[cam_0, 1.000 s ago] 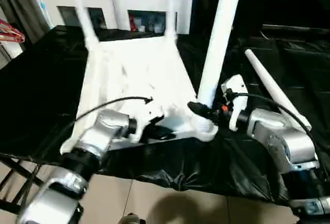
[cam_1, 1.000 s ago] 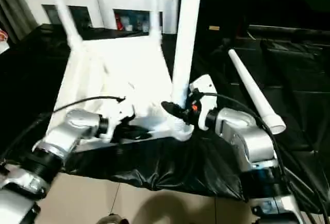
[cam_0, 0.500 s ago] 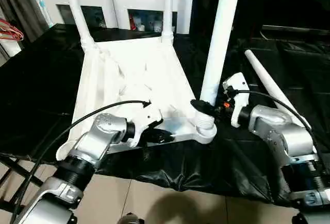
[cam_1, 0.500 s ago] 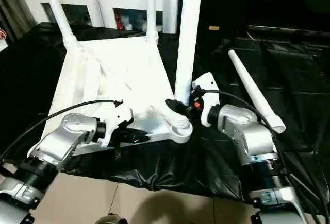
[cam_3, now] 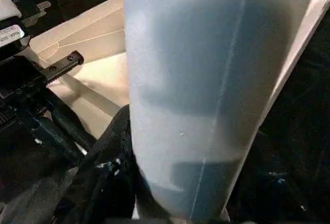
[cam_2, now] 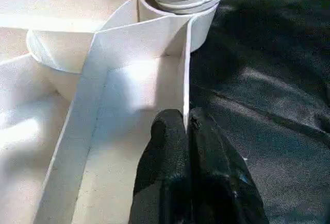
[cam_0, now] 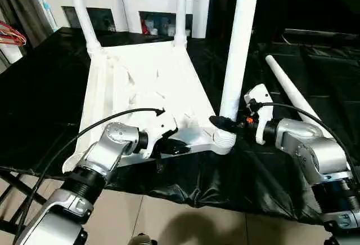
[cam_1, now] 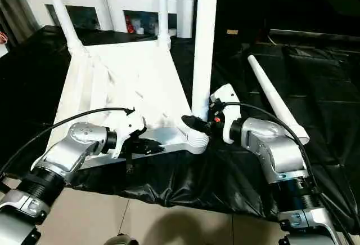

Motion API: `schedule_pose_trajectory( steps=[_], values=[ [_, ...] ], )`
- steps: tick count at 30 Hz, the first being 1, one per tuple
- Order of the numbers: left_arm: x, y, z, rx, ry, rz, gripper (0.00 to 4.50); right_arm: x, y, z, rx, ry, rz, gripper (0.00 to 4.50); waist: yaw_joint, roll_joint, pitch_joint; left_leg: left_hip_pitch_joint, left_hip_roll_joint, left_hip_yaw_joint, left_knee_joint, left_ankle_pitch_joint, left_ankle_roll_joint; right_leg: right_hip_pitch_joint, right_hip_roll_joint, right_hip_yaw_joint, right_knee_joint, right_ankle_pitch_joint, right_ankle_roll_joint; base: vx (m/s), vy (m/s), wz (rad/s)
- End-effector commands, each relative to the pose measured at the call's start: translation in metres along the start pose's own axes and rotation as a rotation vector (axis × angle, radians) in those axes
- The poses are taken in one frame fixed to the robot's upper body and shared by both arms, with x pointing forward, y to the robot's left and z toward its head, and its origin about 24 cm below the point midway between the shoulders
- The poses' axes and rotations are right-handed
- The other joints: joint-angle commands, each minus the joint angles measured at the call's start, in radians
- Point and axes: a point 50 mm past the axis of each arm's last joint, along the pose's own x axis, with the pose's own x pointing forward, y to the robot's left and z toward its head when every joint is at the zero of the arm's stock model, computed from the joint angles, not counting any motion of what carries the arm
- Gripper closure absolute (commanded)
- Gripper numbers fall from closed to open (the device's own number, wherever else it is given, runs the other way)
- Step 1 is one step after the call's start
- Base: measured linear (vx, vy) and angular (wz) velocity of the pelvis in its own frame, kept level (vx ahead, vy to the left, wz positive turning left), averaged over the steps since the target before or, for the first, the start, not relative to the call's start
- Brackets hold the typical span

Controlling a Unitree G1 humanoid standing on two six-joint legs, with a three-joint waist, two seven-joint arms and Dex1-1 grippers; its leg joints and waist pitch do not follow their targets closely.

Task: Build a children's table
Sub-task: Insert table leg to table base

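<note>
**A:** Black sheeting covers the bench [cam_0: 50, 104], and nearest us both silver forearms reach onto it. The left gripper [cam_2: 186, 123] has its jaws pinched shut on the thin near rim of the upturned table top [cam_0: 152, 81]. The right gripper [cam_0: 220, 123] has its jaws clamped round the foot of the third leg [cam_0: 239, 36], just above the ribbed collar in the near right corner socket [cam_0: 224, 141].

**B:** Anything different from a second ago?

**A:** Hardly. Both jaws stand as they were. That leg leaned slightly a second ago; now it rises straighter from its socket. I judge it is being seated or twisted home, not yet let go.

**B:** So how far along?

**A:** Three legs are up: this one, plus the far left leg [cam_0: 81, 11] and far right leg [cam_0: 180, 8] at the back corners. The near left socket looks bare, though the left forearm hides much of it. The fourth leg [cam_1: 273, 101] lies loose on the sheeting, well apart to the right. Fetching it would be the remaining step.

**B:** Any containers?

**A:** The rimmed underside makes shallow ribbed bays; those I can see hold nothing. Farthest back, a white cabinet [cam_0: 132, 0] has glass doors with small coloured items behind them, too small to name.
</note>
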Motion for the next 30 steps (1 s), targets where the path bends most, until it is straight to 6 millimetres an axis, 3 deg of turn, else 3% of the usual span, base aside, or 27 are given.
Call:
schedule_pose_trajectory(
  steps=[1,5,12,18,19,21,24,25,26,27,30],
  values=[
    [-0.012,0.008,0.006,0.017,-0.020,0.025,4.50,0.001,-0.003,-0.007,0.010,0.018,-0.023,2.63,0.006,-0.014,-0.074,0.013,0.019,-0.007,-0.067,-0.203,0.008,0.054,-0.081,0.042,-0.079,-0.293,-0.151,0.000,0.000,0.00],
    [-0.013,0.007,0.005,0.020,-0.014,0.020,4.50,0.007,-0.004,-0.008,0.046,-0.012,-0.028,2.63,0.006,-0.011,-0.075,0.014,0.021,-0.008,-0.068,-0.201,0.007,0.054,-0.078,0.042,-0.073,-0.250,-0.168,0.000,0.000,0.00],
    [-0.015,0.011,0.004,0.016,-0.005,0.049,4.50,0.007,-0.003,-0.017,0.129,-0.035,-0.012,2.63,0.005,-0.007,-0.074,0.015,0.021,-0.008,-0.069,-0.223,0.002,0.055,-0.080,0.042,-0.076,-0.262,-0.170,0.000,0.000,0.00],
    [-0.014,0.014,0.007,0.009,-0.014,0.070,4.50,-0.002,-0.004,-0.041,0.214,-0.041,-0.061,2.63,0.009,0.003,-0.075,0.018,0.022,-0.010,-0.070,-0.237,-0.004,0.054,-0.079,0.041,-0.076,-0.249,-0.175,0.000,0.000,0.00],
    [-0.014,0.015,0.007,0.009,-0.014,0.074,4.50,-0.003,-0.004,-0.045,0.220,-0.039,-0.067,2.63,0.008,0.008,-0.073,0.018,0.022,-0.010,-0.071,-0.252,-0.006,0.052,-0.080,0.041,-0.079,-0.262,-0.175,0.000,0.000,0.00],
    [-0.014,0.016,0.007,0.010,-0.014,0.079,4.50,-0.004,-0.004,-0.050,0.229,-0.041,-0.081,2.63,0.008,0.001,-0.072,0.019,0.020,-0.009,-0.073,-0.267,-0.008,0.055,-0.080,0.040,-0.084,-0.292,-0.167,0.000,0.000,0.00],
    [-0.014,0.019,0.009,0.011,-0.016,0.097,4.50,-0.005,-0.004,-0.061,0.255,-0.065,-0.133,2.63,0.007,0.014,-0.066,0.026,0.020,-0.012,-0.077,-0.324,-0.017,0.049,-0.082,0.039,-0.095,-0.372,-0.152,0.000,0.000,0.00],
    [-0.014,0.019,0.009,0.011,-0.016,0.097,4.50,-0.005,-0.004,-0.061,0.255,-0.065,-0.133,2.63,0.004,0.010,-0.062,0.031,0.019,-0.014,-0.080,-0.363,-0.020,0.049,-0.082,0.036,-0.102,-0.429,-0.140,0.000,0.000,0.00],
    [-0.014,0.020,0.009,0.011,-0.016,0.100,4.50,-0.006,-0.003,-0.063,0.257,-0.066,-0.136,2.63,0.004,0.010,-0.062,0.031,0.019,-0.014,-0.080,-0.363,-0.020,0.049,-0.082,0.036,-0.102,-0.429,-0.140,0.000,0.000,0.00],
    [-0.014,0.022,0.010,0.015,-0.016,0.118,4.50,-0.007,0.000,-0.069,0.250,-0.068,-0.151,2.63,0.001,0.012,-0.058,0.039,0.019,-0.017,-0.083,-0.402,-0.024,0.046,-0.083,0.034,-0.112,-0.495,-0.121,0.000,0.000,0.00],
    [-0.015,0.024,0.010,0.017,-0.019,0.137,4.50,-0.008,0.004,-0.075,0.242,-0.071,-0.179,2.63,0.001,0.011,-0.060,0.039,0.019,-0.020,-0.086,-0.406,-0.021,0.045,-0.085,0.034,-0.117,-0.527,-0.102,0.000,0.000,0.00]
  ],
)
